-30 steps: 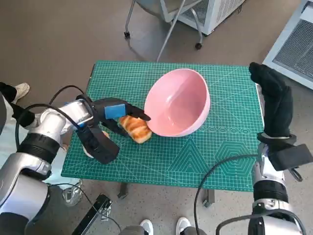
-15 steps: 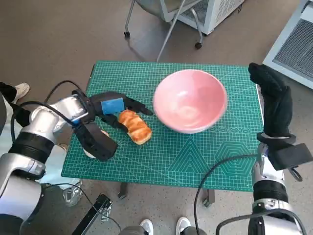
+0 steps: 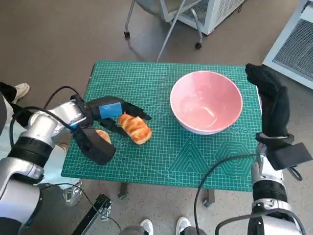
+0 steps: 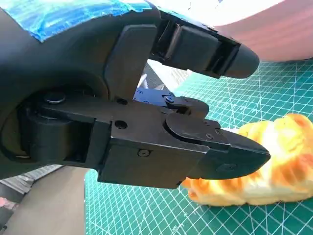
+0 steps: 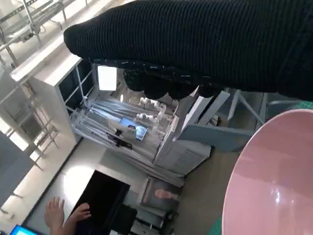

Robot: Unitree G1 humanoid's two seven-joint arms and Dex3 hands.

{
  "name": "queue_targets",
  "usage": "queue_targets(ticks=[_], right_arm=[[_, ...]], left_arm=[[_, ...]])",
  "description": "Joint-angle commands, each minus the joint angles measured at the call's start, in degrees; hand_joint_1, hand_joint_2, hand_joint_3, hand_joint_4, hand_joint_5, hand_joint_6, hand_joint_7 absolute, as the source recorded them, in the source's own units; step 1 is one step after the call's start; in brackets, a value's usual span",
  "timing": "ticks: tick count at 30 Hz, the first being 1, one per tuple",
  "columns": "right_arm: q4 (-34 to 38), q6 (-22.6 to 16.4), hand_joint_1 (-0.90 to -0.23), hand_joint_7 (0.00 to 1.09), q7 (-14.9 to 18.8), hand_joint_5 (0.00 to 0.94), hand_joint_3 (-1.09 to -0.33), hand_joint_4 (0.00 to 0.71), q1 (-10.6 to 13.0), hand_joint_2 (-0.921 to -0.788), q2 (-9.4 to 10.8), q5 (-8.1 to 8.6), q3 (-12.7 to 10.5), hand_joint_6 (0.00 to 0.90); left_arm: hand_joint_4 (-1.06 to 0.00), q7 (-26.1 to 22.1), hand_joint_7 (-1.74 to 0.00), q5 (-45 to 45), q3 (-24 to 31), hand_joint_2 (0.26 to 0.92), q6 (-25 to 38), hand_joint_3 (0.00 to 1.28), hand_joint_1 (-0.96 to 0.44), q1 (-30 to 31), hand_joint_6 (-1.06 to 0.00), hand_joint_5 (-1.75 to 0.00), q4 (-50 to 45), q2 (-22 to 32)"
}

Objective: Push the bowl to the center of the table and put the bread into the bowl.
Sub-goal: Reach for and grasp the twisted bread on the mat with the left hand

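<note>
Green cutting mat, wheeled chair, cabinets, people nearby

A green gridded cutting mat (image 3: 161, 147) covers the small table; beyond its far edge a chair base on castors (image 3: 164, 29) stands on the brown floor beside a white vented cabinet (image 3: 208, 12); a white shoe (image 3: 20, 89) shows at the left, 2 white shoe tips (image 3: 164, 226) at the near edge; a person's hand (image 5: 54, 213) shows beside a dark screen (image 5: 100, 200) below a metal rack (image 5: 124, 122).

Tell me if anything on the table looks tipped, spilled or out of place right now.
Nothing spilled or tipped. The pink bowl sits upright but toward the table's right side, not its center, and the bread lies on the green mat outside it, by the left hand.
</note>
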Motion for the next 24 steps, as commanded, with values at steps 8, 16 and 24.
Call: queue_targets(ticks=[8, 16, 24], right_arm=[[0.79, 1.38, -0.57, 0.69, 1.13, 0.007, -0.862, 0.356, 1.11, -0.921, 0.14, 1.03, 0.07, 0.066], [0.48, 1.33, -0.569, 0.69, 0.99, 0.007, -0.863, 0.357, 1.26, -0.921, 0.04, 0.91, 0.15, 0.066], [0.05, 1.17, -0.565, 0.69, 0.97, 0.004, -0.863, 0.354, 1.55, -0.921, 0.29, 0.95, 0.28, 0.066]], left_arm=[[-0.51, 1.42, -0.1, 0.93, -0.89, 0.811, 0.15, 0.0, -0.17, -0.1, -0.65, 0.0, 1.84, -0.05], [-0.51, -2.06, -0.09, 1.81, -2.7, 0.818, 1.77, 0.0, -0.17, -0.92, -0.65, 0.0, 3.94, -2.06], [-0.51, -1.38, -0.08, 4.23, -5.7, 0.817, 3.87, 0.0, -0.17, -2.81, -0.65, 0.0, 7.99, -4.99]])
